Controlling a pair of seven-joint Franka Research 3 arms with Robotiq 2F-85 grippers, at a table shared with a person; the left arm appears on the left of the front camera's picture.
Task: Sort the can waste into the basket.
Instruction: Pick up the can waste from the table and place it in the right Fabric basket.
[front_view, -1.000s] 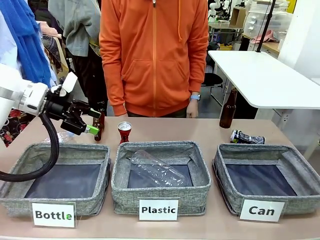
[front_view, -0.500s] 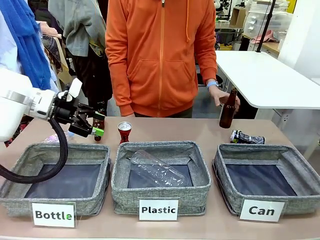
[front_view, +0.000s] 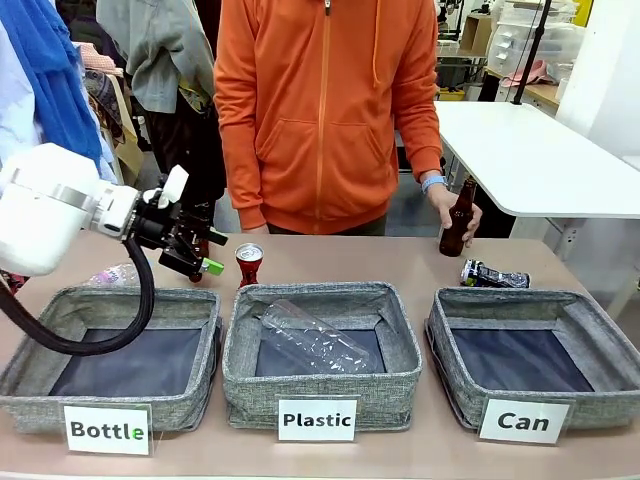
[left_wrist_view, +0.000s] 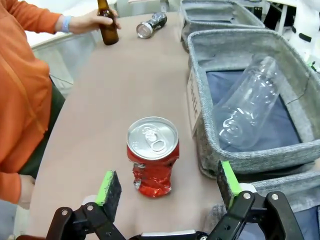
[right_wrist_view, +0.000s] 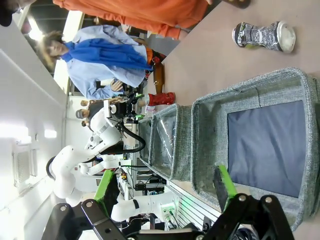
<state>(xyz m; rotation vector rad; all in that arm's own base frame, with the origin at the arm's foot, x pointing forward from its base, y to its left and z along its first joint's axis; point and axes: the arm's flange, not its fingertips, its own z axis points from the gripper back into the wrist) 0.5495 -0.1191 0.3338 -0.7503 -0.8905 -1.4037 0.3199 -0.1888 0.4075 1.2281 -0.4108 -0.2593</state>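
My left gripper (left_wrist_view: 167, 181) gapes wide, holding nothing. The dented red can (left_wrist_view: 152, 155) stands upright on the table (left_wrist_view: 125, 90) just ahead, between my pads (left_wrist_view: 105, 181) (neither touching it). My right gripper (right_wrist_view: 164, 186), equally open and empty, hangs off to the side of the Can basket (right_wrist_view: 250, 82); the crushed dark can (right_wrist_view: 262, 35) lies just beyond.

Three grey fabric bins: "Bottle" bin (front_view: 180, 405), "Plastic" bin (front_view: 250, 390), "Can" basket (front_view: 590, 405). Two drink cans: red can (front_view: 249, 264), crushed dark can (front_view: 494, 274). Two brown glass bottles: hand-held bottle (front_view: 457, 218), standing bottle (right_wrist_view: 159, 79). Two clear plastic bottles: binned plastic bottle (front_view: 315, 338), counter plastic bottle (front_view: 112, 274).
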